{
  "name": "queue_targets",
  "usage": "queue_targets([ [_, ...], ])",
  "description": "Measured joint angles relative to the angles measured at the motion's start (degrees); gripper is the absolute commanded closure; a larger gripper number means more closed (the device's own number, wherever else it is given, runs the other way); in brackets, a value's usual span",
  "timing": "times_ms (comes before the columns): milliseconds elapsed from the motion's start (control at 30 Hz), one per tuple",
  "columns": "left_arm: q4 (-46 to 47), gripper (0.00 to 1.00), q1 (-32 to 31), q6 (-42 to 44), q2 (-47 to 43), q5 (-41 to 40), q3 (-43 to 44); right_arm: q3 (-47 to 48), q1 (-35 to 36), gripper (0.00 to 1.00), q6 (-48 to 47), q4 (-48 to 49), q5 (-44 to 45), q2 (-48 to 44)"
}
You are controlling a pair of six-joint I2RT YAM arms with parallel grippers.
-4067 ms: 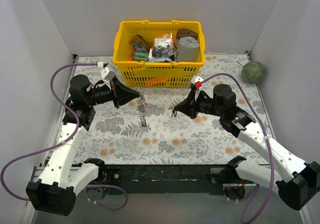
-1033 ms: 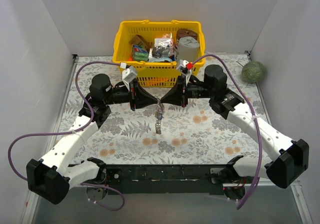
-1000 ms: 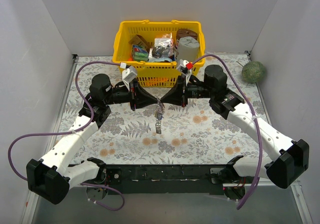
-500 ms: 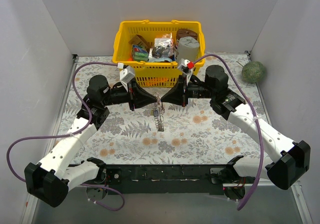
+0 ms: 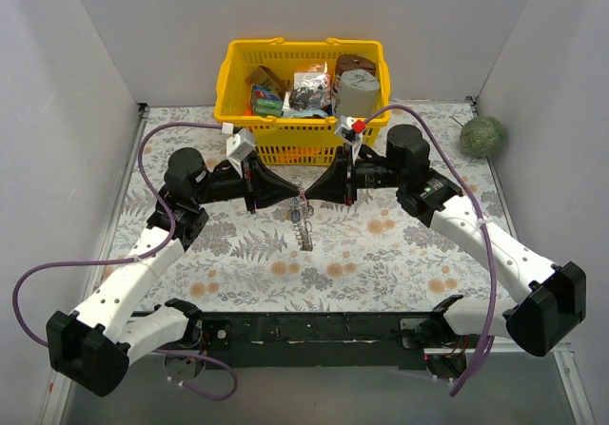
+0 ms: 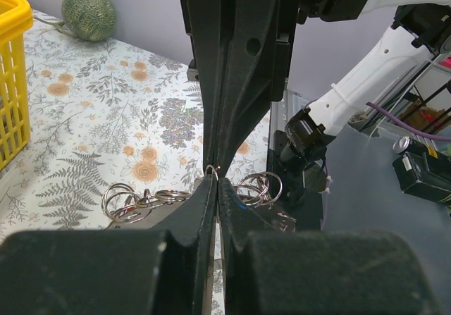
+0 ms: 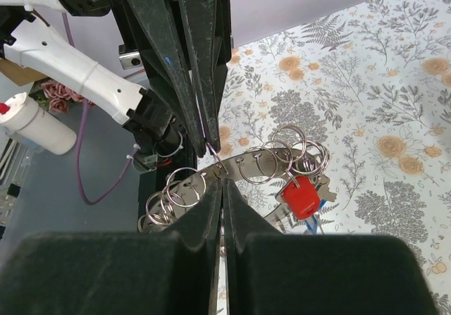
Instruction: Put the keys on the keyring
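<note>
We have the keyring (image 7: 243, 163), a curved silvery metal band strung with many small wire split rings, lifted between the two arms over the middle of the floral-patterned desk (image 5: 409, 254), just in front of the basket. The left tool (image 6: 216, 188) and the right tool (image 7: 223, 188) meet nose to nose. Each is closed down to a thin slit and pinches the same small wire loop on the band. A small key with a red plastic head (image 7: 301, 194) already hangs from the rings on one side, with a bit of blue (image 7: 314, 223) just below it. From the top view, the lower end of the bunch hangs toward the desk; we cannot tell whether it touches.

We judge that the step in hand is steadying one split ring so that a key can be threaded on. The next move calls for one tool to keep its pinch while the other lets go and works on the ring. The wire is thin, so any slip or twist would drop the bunch.

The yellow plastic basket (image 5: 228, 111) at the far edge holds a pale cylindrical can (image 5: 359, 93), a clear bag of dark bits (image 5: 310, 88), a blue-green packet (image 5: 266, 101) and a brown item (image 5: 355, 65). A netted green melon (image 5: 482, 136) lies apart on the right.
</note>
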Motion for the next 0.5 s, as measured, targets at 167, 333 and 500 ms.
queue_targets([
  [167, 1.73, 1.00, -0.02, -1.20, -0.15, 0.13, -0.22, -0.11, -0.02, 0.56, -0.15, -0.09, -0.57, 0.26],
  [333, 3.82, 1.00, -0.02, -2.01, -0.81, 0.72, -0.22, -0.96, -0.02, 0.25, -1.57, -0.11, 0.70, -0.92],
  [500, 4.48, 1.00, -0.02, -2.27, -0.96, 1.20, -0.22, -1.92, -0.46, 0.18, -3.23, 0.02, 3.13, -5.42],
])
